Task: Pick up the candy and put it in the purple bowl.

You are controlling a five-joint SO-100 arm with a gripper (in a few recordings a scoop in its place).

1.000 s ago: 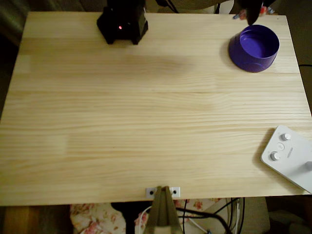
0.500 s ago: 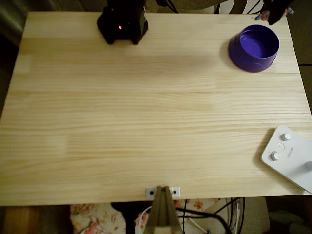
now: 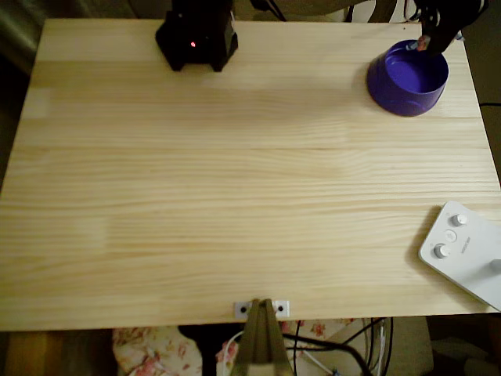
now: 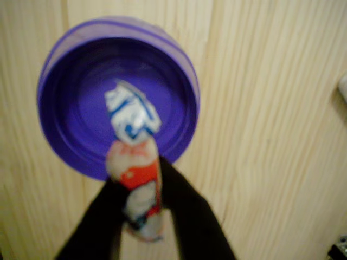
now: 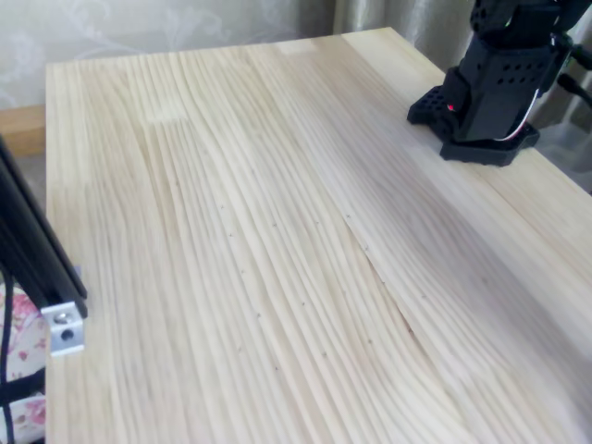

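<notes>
Wrist view: candy pinched between the two dark fingers of the end effector, closed on its lower half; free twisted end sits over the purple bowl. Bowl interior holds nothing else. Overhead: end effector above the bowl's far rim, bench beneath.

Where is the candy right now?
In the wrist view the candy is clamped in the gripper, hanging above the purple bowl near its lower rim.

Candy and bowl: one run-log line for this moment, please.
tool: shut on candy | position: above purple bowl | candy: not yet released
</notes>
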